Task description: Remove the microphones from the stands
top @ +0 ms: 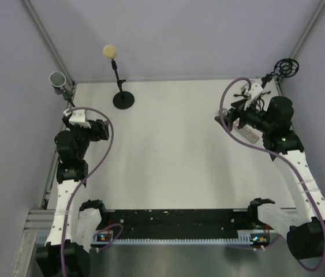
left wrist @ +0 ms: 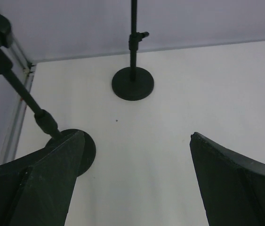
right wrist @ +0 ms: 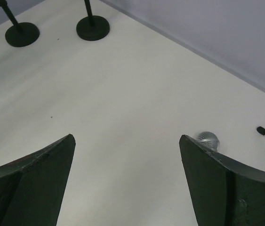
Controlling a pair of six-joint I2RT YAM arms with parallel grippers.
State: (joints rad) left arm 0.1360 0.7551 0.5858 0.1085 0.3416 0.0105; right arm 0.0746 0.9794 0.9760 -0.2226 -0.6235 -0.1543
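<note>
Purple walls (top: 179,34), white table (top: 168,156). My left gripper (left wrist: 137,135) and right gripper (right wrist: 126,138) gape empty. Right wrist, not left, sees the microphone (right wrist: 208,140) beside right gripper.

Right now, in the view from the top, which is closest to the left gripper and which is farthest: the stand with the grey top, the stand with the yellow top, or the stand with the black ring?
From the left gripper:
1. Stand with the grey top: far left corner, right beside the gripper.
2. Stand with the yellow top: at the back edge, a little to the right.
3. Stand with the black ring: far right corner, all the way across the table.
</note>
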